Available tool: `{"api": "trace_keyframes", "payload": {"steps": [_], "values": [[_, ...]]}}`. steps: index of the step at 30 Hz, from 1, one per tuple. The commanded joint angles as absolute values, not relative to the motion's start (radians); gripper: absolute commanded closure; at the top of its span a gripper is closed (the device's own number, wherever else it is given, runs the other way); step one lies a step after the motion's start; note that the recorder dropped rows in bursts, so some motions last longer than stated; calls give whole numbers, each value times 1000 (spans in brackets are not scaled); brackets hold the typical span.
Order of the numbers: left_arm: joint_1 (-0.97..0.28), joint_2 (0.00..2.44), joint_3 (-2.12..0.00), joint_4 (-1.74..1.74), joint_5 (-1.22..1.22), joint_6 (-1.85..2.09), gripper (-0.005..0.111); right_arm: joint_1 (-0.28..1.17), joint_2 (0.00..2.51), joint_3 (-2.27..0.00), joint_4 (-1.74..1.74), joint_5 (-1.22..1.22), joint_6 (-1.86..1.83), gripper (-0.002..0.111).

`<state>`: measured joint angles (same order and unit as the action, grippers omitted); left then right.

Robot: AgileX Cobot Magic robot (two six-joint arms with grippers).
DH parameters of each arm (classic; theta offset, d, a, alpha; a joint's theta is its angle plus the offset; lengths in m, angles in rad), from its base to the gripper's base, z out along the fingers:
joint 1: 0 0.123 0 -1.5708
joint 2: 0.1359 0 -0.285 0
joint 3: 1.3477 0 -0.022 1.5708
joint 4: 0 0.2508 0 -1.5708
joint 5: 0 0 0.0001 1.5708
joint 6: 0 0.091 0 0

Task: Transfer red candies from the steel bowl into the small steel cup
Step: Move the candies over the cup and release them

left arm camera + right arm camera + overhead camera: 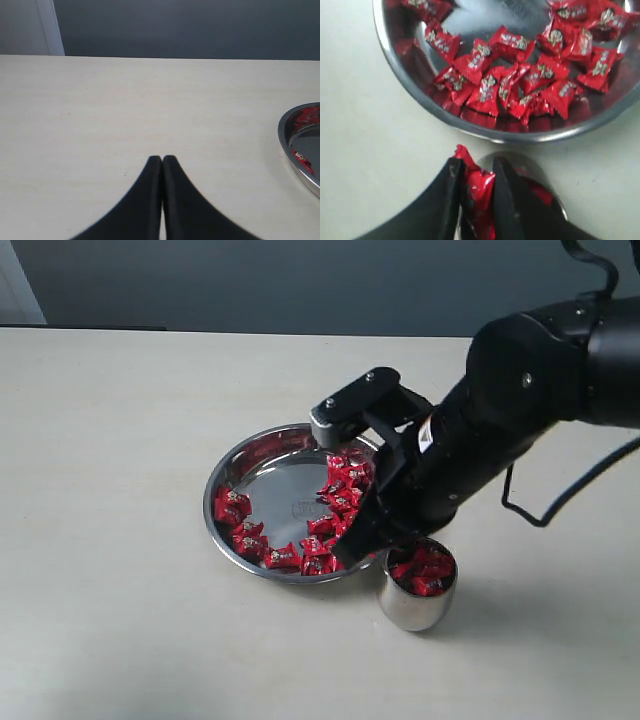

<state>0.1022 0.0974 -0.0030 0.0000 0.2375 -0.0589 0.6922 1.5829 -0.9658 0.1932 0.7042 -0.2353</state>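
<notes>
The steel bowl [262, 502] sits mid-table with several red candies [340, 490] along its near and right side. In the right wrist view the bowl rim [405, 97] and candies [520, 82] fill the far part of the picture. The small steel cup [415, 605] stands just right of the bowl's near edge, holding red candies [425, 573]. My right gripper [476, 172] is shut on a red candy [479, 192], up to the left of the cup [520, 162]. In the exterior view its fingertips are in view against the bowl's right side. My left gripper [162, 159] is shut and empty over bare table, left of the bowl [300, 145].
The pale tabletop [110, 440] stretches wide on the left and behind the bowl. A black cable [560, 495] loops off the right arm at the right edge. A dark wall lies beyond the table's far edge.
</notes>
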Motion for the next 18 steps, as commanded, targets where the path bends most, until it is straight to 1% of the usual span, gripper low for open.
{"api": "trace_keyframes", "payload": {"steps": [1,6,8,11,18], "values": [[97,92,0,0,234,-61,106,686,1559,-881,181,661,-206,109],[97,92,0,0,234,-61,106,686,1534,-872,177,648,-204,109],[97,92,0,0,234,-61,106,686,1510,-872,125,654,-158,109],[97,92,0,0,234,-61,106,686,1492,-872,-53,706,6,109],[97,92,0,0,234,-61,106,686,1492,-872,-58,697,22,109]]}}
